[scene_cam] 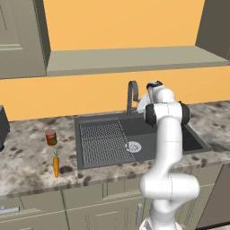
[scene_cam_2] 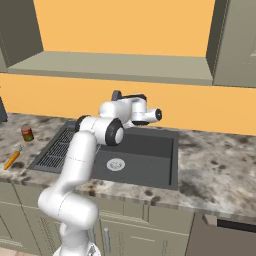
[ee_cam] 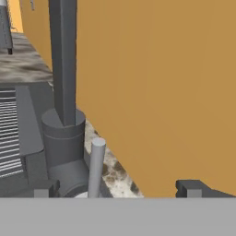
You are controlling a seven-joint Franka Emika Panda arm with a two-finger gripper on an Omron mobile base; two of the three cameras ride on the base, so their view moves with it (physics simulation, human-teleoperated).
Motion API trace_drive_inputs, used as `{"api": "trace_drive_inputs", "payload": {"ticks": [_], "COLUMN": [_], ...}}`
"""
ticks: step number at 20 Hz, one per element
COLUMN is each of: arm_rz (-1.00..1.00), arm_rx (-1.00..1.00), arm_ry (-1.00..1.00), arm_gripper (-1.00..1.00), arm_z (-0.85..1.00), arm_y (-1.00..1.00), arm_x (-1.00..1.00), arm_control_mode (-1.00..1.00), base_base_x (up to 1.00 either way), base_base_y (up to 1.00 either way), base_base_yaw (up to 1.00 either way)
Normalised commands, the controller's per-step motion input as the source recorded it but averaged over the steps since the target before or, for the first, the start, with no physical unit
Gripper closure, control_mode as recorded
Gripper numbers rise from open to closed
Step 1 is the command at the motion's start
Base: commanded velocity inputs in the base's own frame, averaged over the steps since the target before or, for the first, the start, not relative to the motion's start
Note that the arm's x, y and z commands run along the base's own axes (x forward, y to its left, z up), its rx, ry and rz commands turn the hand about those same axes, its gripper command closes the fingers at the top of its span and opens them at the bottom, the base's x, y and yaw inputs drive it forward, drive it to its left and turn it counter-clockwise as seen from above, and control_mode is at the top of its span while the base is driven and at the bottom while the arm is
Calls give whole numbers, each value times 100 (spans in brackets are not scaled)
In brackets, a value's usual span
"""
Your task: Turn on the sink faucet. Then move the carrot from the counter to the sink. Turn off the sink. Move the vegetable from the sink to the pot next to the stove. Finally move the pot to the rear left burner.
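Hand view: gripper (ee_cam: pixel 117 189) wide open, nothing held, low behind the sink.
Faucet (ee_cam: pixel 63 60): base and lever (ee_cam: pixel 96 167) just ahead, between the fingertips.
Carrot (scene_cam: pixel 56 165): on counter (scene_cam: pixel 27 152), far off, beside red can (scene_cam: pixel 51 137).

Both base views are looking forward and down from behind the arm, left and right, sharing the sink (scene_cam: pixel 134 134) and counter (scene_cam: pixel 27 157). Hand view is sitting very close to the right of the sink faucet (ee_cam: pixel 63 69) base, facing left along the orange wall (ee_cam: pixel 161 92).
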Motion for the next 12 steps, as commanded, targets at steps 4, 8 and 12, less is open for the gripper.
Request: {"api": "trace_drive_inputs", "payload": {"ticks": [4, 8, 12], "arm_rz": [0, 0, -3], "arm_rx": [1, 4, 2], "arm_ry": [0, 0, 1], "arm_gripper": [-100, -100, -100], "arm_z": [-3, 0, 0], "arm_y": [0, 1, 16], "arm_x": [12, 5, 9], "arm_control_mode": [-100, -100, -100], "base_base_x": [0, 0, 0], "base_base_y": [0, 0, 0], "base_base_yaw": [0, 0, 0]}}
